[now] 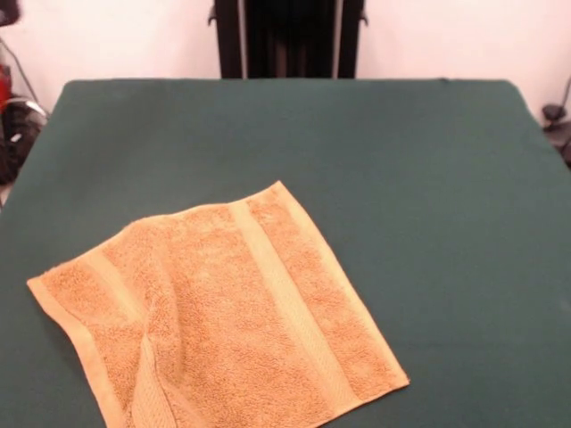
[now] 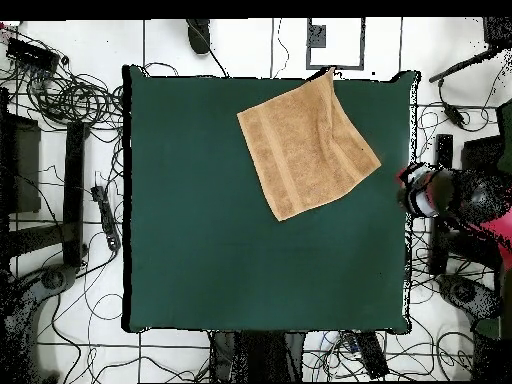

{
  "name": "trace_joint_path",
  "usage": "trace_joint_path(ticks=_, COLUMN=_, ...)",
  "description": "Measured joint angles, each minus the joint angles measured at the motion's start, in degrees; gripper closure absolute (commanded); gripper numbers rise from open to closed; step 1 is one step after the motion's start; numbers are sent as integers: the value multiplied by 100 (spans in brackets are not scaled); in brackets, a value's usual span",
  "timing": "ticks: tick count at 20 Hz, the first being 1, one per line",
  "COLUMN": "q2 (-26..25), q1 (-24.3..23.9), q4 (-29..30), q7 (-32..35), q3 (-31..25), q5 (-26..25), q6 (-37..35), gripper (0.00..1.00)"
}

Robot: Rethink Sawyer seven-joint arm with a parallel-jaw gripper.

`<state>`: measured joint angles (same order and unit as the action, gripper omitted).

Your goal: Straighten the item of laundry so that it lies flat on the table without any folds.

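**Towel nearly flat, one fold left**

Towel [image 1: 223, 312] lies on the table [image 1: 428, 196], near the edge opposite the base. A crease and tucked-under flap show at one corner [image 1: 147, 374]. Arm [image 2: 455, 195] is in motion off the table's side; can't tell the gripper's state. Suggest pinching only the folded layer's edge and pulling outward, low.

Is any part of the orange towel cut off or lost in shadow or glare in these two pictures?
Front view: the towel runs off the bottom edge, evenly lit, with soft shading along its fold. Overhead view: the whole towel shows on the table, without glare.
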<state>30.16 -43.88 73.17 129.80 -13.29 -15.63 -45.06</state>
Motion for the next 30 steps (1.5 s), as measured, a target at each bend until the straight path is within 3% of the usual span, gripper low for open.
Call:
trace_joint_path(ticks=7, q2=-221, q1=32, q4=-578, q7=-1, q3=-51, q5=-808, q6=1575, gripper=0)
trace_joint_path(ticks=11, q2=-531, q1=-102, q4=-873, q7=-23, q3=-348, q5=-1008, q6=2156, gripper=0)
trace_joint_path(ticks=20, q2=-1307, q1=-389, q4=-1023, q7=-27, q3=-1071, q5=-749, q6=2066, gripper=0)
trace_joint_path(ticks=30, q2=-1397, q1=221, q4=-1062, q7=-27, q3=-969, q5=-745, q6=1012, gripper=0)
